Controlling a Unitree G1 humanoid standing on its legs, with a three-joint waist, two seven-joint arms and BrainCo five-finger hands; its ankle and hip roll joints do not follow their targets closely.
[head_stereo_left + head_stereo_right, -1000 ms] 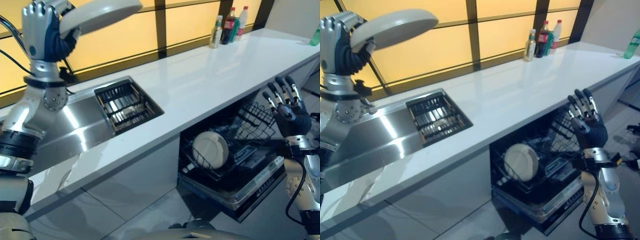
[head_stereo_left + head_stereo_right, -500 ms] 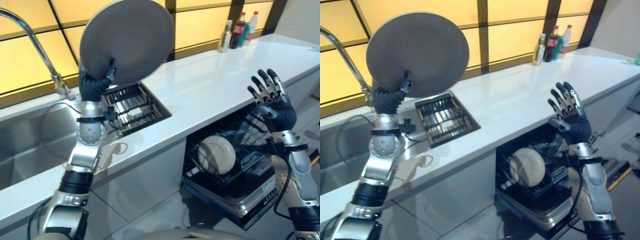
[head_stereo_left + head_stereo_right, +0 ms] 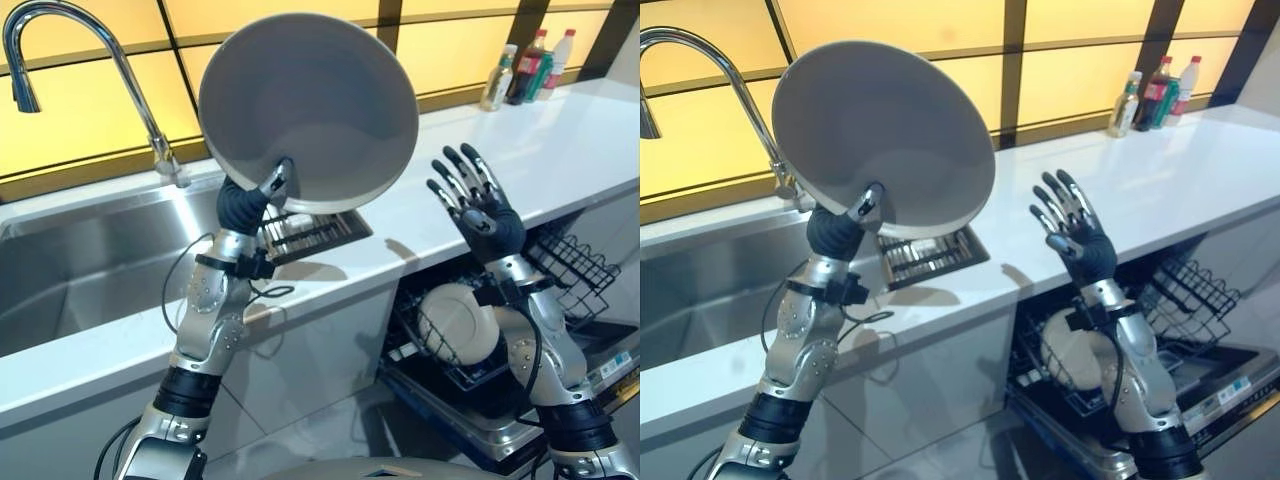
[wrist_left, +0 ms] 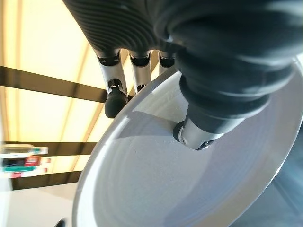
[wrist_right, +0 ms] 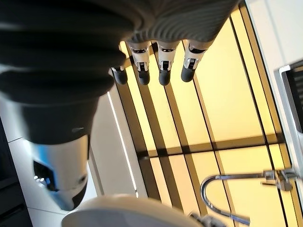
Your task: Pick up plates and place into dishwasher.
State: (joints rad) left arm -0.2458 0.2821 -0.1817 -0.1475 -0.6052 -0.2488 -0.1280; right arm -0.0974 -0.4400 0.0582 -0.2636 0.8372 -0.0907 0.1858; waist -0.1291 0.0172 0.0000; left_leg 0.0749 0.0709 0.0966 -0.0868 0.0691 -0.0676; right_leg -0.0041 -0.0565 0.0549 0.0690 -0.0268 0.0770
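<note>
Left eye view: left hand (image 3: 245,205) is pinching the rim of the grey plate (image 3: 310,110), holding it up over the counter (image 3: 560,120) with its concave face toward the camera. Half a second ago the plate was already showing this face; the faucet (image 3: 90,60) and sink (image 3: 80,260) are now in frame, so the head camera has shifted too. Right hand (image 3: 478,205) is raised beside the plate, fingers spread straight, holding nothing, closer to the plate than before. Another plate (image 3: 460,320) is standing on edge in the dishwasher rack (image 3: 570,270) below the counter.

Left wrist view: thumb (image 4: 199,132) is pressing the plate's face (image 4: 156,184); fingers (image 4: 113,101) are probably curling behind the rim, partly hidden.

Right wrist view: right hand's fingers (image 5: 163,71) are extending straight, empty, with the faucet (image 5: 227,189) past them.
</note>
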